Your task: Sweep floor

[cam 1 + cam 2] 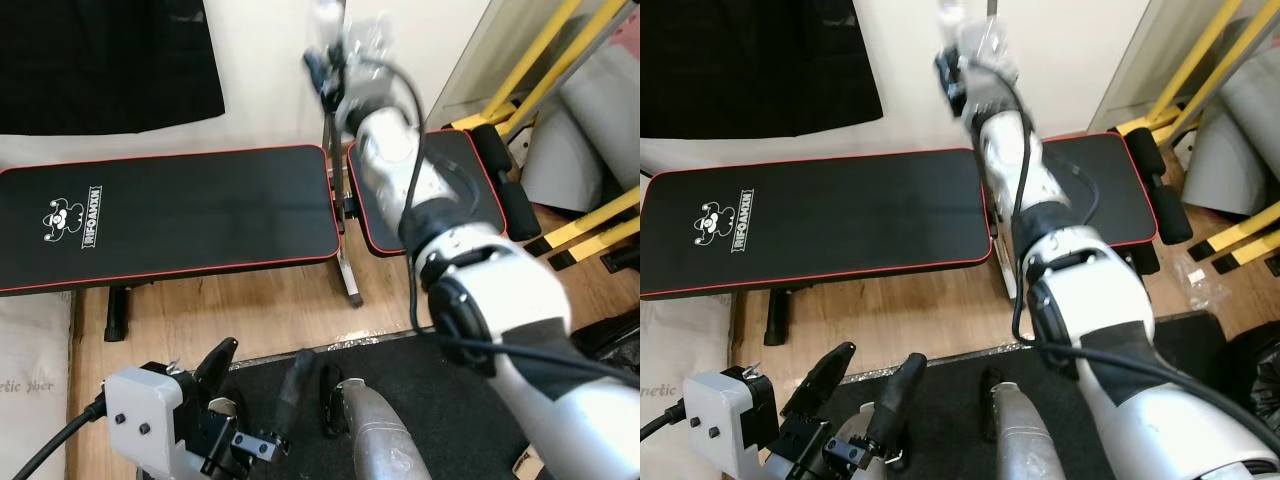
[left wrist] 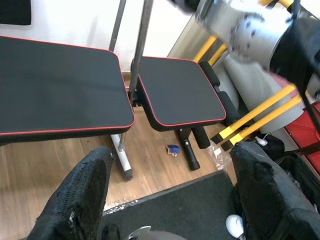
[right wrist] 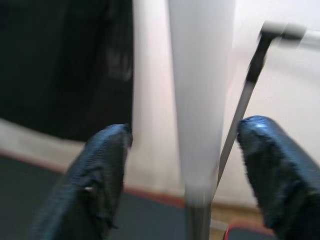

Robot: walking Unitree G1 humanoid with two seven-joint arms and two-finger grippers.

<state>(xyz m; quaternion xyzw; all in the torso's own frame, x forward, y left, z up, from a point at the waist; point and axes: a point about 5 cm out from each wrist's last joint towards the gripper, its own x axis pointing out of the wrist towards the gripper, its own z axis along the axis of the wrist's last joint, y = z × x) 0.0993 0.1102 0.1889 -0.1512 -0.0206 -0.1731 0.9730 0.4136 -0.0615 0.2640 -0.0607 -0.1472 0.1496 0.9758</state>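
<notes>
The robot's right arm [image 1: 480, 290] is reaching up and forward over a black weight bench [image 1: 170, 215] edged in red, toward an upright broom handle [image 3: 200, 100] standing between the bench's long pad and its smaller seat pad [image 2: 180, 92]. In the right wrist view, the right gripper [image 3: 185, 175] is hanging wide open with the pale, blurred handle running straight up between its two black fingers [image 3: 100, 180], touching neither. Lower down, the pole is turning from white to grey metal. From the head camera, the gripper end is blurring near the top of the frame, so the handle there cannot be made out clearly.

The left gripper [image 1: 265, 390] is hovering low at the robot's front, its fingers spread apart and holding nothing, above a dark floor mat [image 2: 190, 210] that is lying on the wooden floor [image 1: 250, 310]. Through the left wrist view, a grey pole [image 2: 142, 45] is rising in the gap between the two bench pads, well apart from that gripper.

Yellow bars [image 1: 540, 60] are leaning at the right beside the bench, and a black cloth [image 1: 100, 60] is hanging on the white wall behind it.
</notes>
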